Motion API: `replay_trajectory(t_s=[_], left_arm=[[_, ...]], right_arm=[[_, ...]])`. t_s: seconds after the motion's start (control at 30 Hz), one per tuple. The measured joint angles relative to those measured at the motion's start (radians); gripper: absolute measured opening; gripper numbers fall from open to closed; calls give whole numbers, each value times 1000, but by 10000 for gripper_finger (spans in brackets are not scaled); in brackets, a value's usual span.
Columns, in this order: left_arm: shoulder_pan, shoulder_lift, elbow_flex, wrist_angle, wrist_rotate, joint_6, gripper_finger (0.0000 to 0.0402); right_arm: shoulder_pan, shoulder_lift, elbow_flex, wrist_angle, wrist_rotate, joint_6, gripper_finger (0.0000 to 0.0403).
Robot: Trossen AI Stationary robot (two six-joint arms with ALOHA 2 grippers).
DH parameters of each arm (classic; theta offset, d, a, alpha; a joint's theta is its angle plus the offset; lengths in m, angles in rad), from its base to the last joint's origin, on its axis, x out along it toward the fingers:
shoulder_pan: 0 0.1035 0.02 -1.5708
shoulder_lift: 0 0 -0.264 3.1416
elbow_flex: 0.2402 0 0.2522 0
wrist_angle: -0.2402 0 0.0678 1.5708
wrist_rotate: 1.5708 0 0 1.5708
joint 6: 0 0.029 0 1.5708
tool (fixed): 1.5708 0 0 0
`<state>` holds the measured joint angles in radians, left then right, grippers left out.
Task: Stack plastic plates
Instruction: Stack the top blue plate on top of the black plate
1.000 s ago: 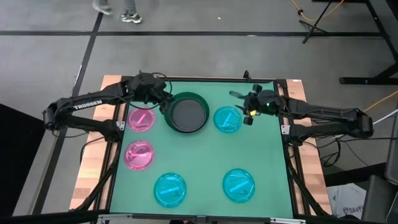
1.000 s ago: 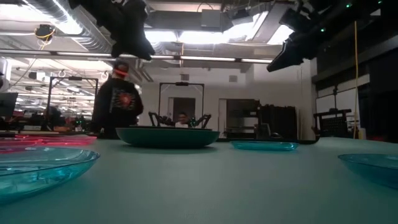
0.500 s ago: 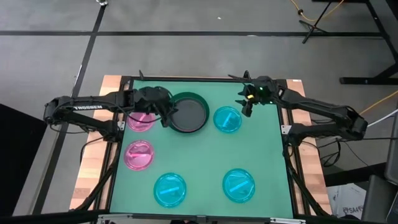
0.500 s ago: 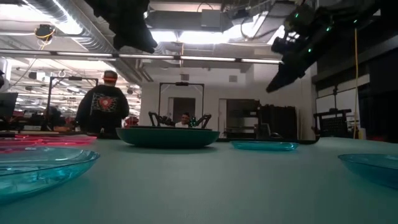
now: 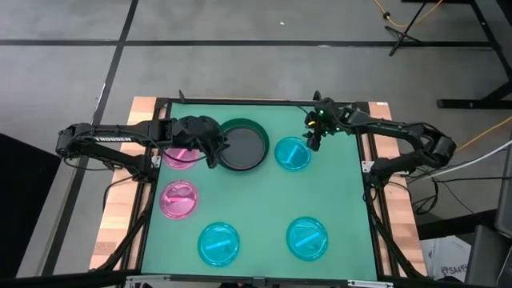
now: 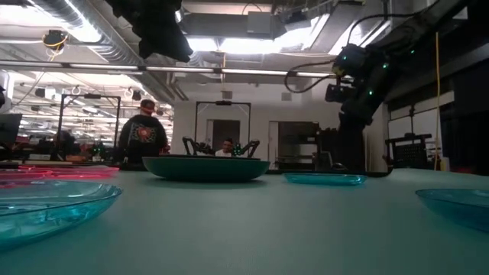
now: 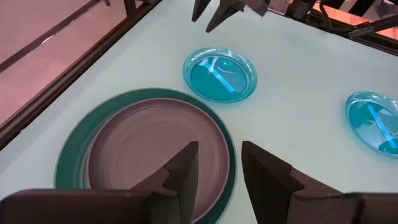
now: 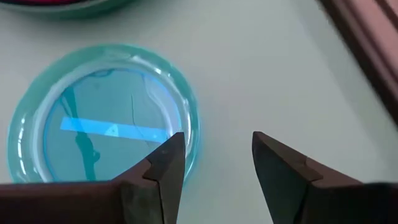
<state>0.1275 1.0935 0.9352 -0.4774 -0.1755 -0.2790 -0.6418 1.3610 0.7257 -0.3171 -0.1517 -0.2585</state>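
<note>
Green covers the counter (image 5: 264, 208), and near its far edge sits the large dark green plate (image 5: 240, 146) with the dark grey plate (image 5: 242, 146) nested inside it. The left gripper (image 5: 210, 152) hangs over the green plate's left rim; in its wrist view its fingers (image 7: 185, 173) stand parted with nothing between them, above the grey plate and the green rim. Just right of the green plate lies a cyan plate (image 5: 293, 154), and the right gripper (image 5: 314, 142) is at that plate's far right edge. Its fingers (image 8: 163, 163) are spread apart and empty, one over the cyan rim and the other over bare counter. Two pink plates lie along the left side, one (image 5: 181, 154) partly under the left arm, one (image 5: 178, 199) nearer the front. Two more cyan plates rest at the front, one left of centre (image 5: 218, 243) and one to the right (image 5: 307, 238), well apart. In the low view a person (image 6: 144, 136) stands in the room beyond the counter
</note>
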Motion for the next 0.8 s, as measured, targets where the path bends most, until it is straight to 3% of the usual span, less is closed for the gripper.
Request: replay_trajectory(t_s=[0.8], left_arm=[[0,0,0,0,0,-1,116]], right_arm=[[0,181,-1,2,-68,-2,175]])
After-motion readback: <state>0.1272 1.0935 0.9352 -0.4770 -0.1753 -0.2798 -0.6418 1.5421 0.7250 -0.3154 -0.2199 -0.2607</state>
